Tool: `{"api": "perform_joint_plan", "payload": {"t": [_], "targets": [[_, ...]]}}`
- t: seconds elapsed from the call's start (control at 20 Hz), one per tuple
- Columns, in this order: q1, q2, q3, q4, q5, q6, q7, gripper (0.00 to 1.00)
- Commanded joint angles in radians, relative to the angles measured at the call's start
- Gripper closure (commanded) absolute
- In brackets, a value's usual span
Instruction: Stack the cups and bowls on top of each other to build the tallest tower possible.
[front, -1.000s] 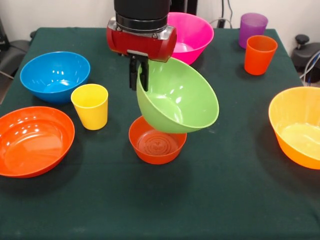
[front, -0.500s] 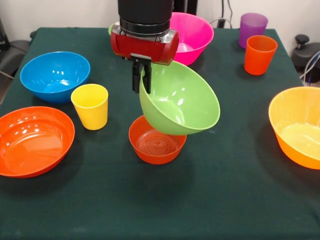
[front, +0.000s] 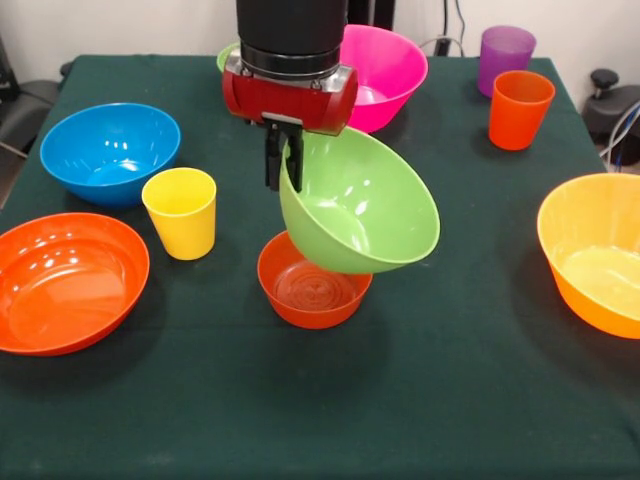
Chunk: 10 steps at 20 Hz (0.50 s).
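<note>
Bench has a dark green cloth over it. Resting directly on it:
- blue bowl, left side
- yellow cup just right of the blue bowl, upright
- shallow orange bowl at the near left, running off the left edge
- small red-orange bowl at centre
- large pink bowl at the far centre; a sliver of another green bowl shows to its left, mostly hidden
- purple cup at the far right corner, with the orange cup just in front of it, both upright
- large yellow-orange bowl at the right edge, partly cut off

Near strip of the cloth is bare.
</note>
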Motion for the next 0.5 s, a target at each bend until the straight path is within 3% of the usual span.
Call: {"api": "perform_joint_plan", "payload": {"t": [0.05,0.5], "targets": [[0.0,0.07,0.056,0.012,-0.059,-0.074,-0.021,1.0],[0.0,0.099,0.046,-0.001,-0.067,-0.105,-0.023,1.0]]}}
